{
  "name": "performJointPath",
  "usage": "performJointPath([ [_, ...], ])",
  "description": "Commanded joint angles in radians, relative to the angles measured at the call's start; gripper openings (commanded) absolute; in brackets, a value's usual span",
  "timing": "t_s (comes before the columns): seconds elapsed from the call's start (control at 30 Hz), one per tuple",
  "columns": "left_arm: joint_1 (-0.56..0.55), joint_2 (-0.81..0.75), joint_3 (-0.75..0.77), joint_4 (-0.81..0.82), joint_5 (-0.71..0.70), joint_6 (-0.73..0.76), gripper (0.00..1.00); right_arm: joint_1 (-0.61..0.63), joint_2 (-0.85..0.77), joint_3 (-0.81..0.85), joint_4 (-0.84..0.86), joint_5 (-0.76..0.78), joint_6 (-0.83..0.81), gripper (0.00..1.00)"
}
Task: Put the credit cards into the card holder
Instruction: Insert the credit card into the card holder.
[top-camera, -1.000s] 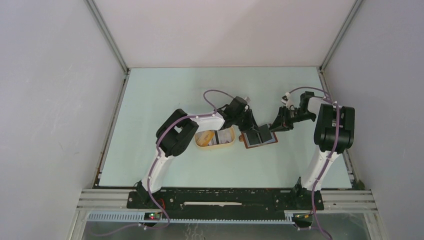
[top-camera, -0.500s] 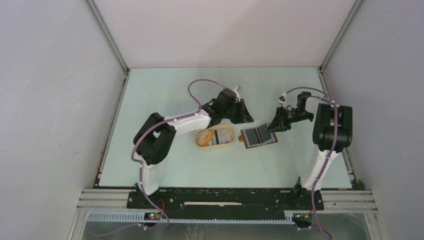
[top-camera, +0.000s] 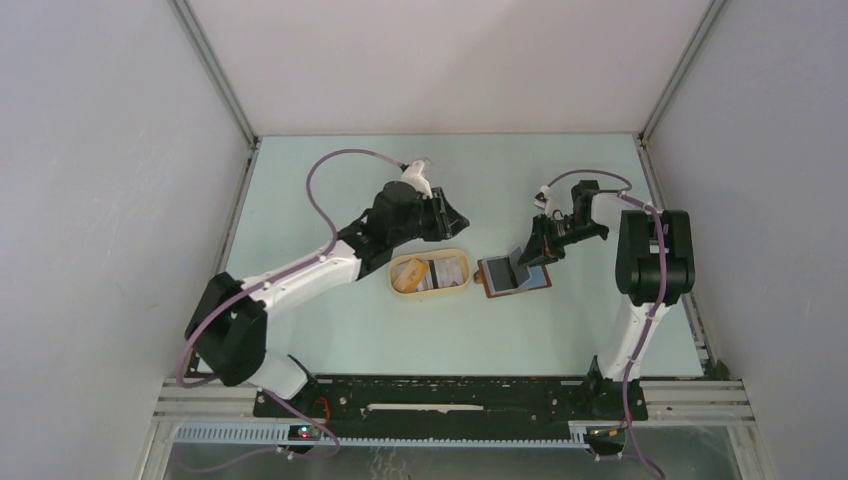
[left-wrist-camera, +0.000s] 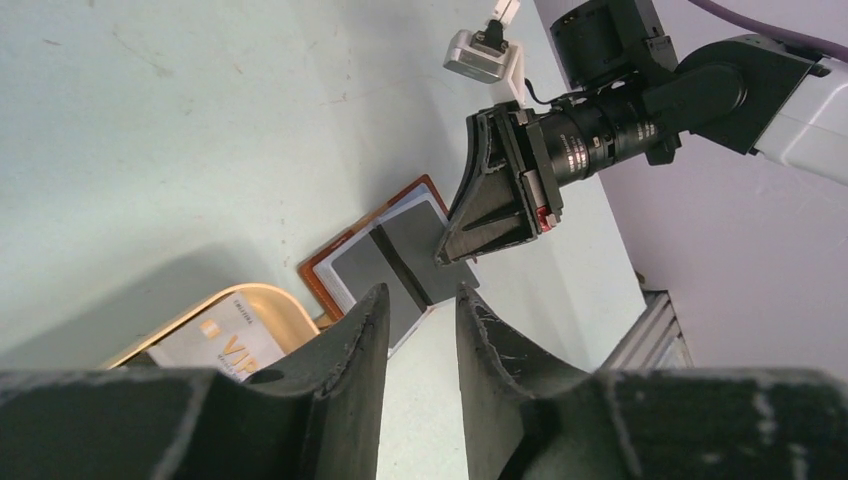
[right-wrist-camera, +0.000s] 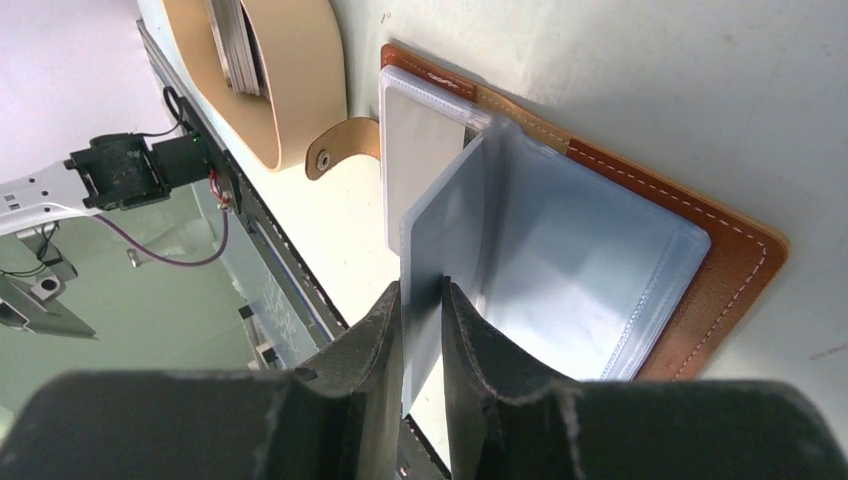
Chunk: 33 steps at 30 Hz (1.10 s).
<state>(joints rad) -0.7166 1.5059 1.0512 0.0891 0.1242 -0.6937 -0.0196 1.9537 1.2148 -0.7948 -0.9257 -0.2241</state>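
While the right gripper (right-wrist-camera: 422, 290) pinches a clear pocket of the open card holder (top-camera: 500, 280) upright, the left gripper (left-wrist-camera: 420, 300) hovers empty, jaws apart; credit cards (top-camera: 432, 274) lie in the tray (top-camera: 400, 291) nearest it, left of the holder.

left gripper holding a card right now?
No. In the left wrist view the left gripper has its jaws apart with nothing between them; the open card holder shows through the gap.

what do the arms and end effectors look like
The left arm and right arm have white links, bulky black joints and a purple cable each. The left end effector and right end effector are black, with two tapering fingers.
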Motion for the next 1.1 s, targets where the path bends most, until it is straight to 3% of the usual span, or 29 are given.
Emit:
performJointPath([
  [0.0,0.007,-0.104,-0.076,0.031,-0.100,0.068,0.37,0.038,-0.064,0.025,0.004,0.010,-0.015,0.27],
  [0.53,0.021,-0.287,-0.214,0.003,-0.223,0.090,0.44,0.193,-0.137,0.025,0.019,0.130,-0.025,0.36],
  [0.93,0.051,-0.434,-0.338,0.010,-0.301,0.072,0.58,0.251,-0.132,0.025,0.017,0.146,-0.027,0.38],
  [1.03,0.053,-0.451,-0.354,0.011,-0.302,0.064,0.59,0.266,-0.142,0.025,0.016,0.184,-0.032,0.45],
  [1.07,0.054,-0.454,-0.358,0.011,-0.302,0.063,0.59,0.271,-0.146,0.025,0.013,0.194,-0.035,0.53],
])
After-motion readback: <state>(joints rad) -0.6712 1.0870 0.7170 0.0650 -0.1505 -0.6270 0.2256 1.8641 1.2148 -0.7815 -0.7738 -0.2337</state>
